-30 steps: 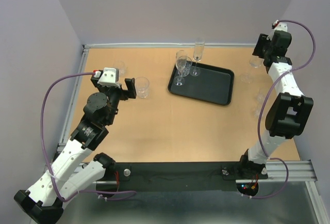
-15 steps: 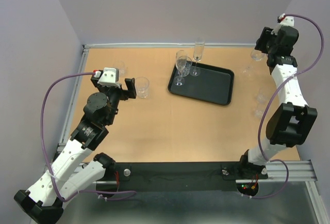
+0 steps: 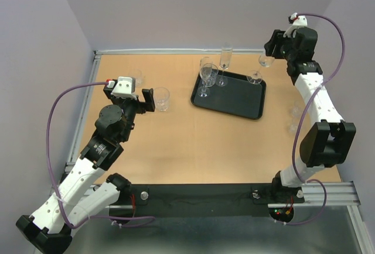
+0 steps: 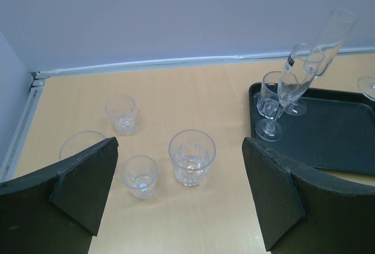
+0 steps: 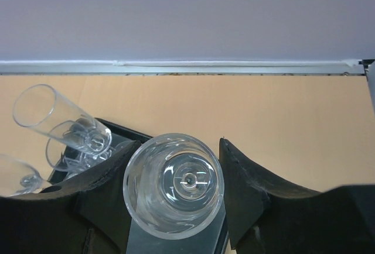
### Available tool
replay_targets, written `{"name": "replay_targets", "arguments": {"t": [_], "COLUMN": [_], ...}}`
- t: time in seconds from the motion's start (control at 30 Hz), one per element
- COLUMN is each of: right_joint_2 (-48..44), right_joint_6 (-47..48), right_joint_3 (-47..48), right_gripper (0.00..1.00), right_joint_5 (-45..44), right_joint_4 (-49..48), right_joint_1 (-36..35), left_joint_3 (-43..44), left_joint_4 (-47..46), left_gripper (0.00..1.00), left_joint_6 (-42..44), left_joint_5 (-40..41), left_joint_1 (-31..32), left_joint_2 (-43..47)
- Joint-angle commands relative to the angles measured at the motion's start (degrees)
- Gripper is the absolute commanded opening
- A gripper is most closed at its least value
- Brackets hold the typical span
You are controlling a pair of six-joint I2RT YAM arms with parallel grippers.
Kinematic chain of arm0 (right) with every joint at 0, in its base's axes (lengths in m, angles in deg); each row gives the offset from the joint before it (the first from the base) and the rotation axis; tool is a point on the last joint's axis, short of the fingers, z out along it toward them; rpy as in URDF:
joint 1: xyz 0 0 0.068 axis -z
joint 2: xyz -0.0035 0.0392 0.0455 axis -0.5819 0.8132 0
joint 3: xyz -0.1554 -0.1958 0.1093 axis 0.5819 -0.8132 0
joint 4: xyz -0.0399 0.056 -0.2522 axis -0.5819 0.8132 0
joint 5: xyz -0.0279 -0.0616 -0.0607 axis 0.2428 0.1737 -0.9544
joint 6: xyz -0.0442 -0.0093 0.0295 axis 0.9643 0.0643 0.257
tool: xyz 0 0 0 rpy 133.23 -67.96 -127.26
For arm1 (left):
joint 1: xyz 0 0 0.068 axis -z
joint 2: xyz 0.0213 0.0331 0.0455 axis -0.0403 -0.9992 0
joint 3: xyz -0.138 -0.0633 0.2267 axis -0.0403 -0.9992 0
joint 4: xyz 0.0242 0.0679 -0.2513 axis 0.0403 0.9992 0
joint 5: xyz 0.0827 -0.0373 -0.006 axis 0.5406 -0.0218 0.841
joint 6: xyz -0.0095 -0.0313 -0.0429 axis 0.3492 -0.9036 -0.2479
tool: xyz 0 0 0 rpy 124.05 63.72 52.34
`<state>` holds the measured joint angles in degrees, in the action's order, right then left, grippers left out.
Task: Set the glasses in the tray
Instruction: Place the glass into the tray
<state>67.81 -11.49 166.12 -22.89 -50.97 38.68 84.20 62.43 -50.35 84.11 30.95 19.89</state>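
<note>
A light wood-toned worktop [image 3: 176, 143] stands between plain, pale lavender walls [image 3: 193, 8]. A thin white strip [image 3: 164, 50] runs where its far edge meets the back wall. A metal rail [image 3: 85, 107] borders its left side, and a black band [image 3: 199, 198] crosses its near edge. The light is soft and even.

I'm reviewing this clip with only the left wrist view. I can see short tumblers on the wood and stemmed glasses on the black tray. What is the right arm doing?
Observer: The right gripper has its fingers closed on a clear stemmed wine glass at the far right corner of the flat black rectangular tray.
Operator: Is that glass resting on the tray?
Observer: No, it is held in the air. From above, its foot overlaps that corner.
Operator: Are there any glasses on that side of the table?
Observer: At least one more clear glass stands on the wooden table, right of the tray. It is too faint to count.
</note>
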Motion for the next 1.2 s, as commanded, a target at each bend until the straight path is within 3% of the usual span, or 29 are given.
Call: {"name": "replay_targets", "arguments": {"t": [0.0, 1.17], "right_joint_2": [-2.4, 3.7], "right_joint_6": [-0.6, 1.0], "right_joint_3": [2.0, 1.2], "right_gripper": [0.34, 0.34], "right_joint_5": [1.3, -0.1], "right_joint_4": [-3.3, -3.1], "right_joint_1": [-2.1, -11.3], "left_joint_3": [-0.2, -0.3], "left_joint_4": [-3.3, -3.3], "left_gripper": [0.99, 0.99], "left_joint_6": [0.3, 0.3], "left_joint_5": [0.2, 0.1], "left_joint_1": [-0.4, -0.5], "left_joint_2": [0.2, 0.3]}}
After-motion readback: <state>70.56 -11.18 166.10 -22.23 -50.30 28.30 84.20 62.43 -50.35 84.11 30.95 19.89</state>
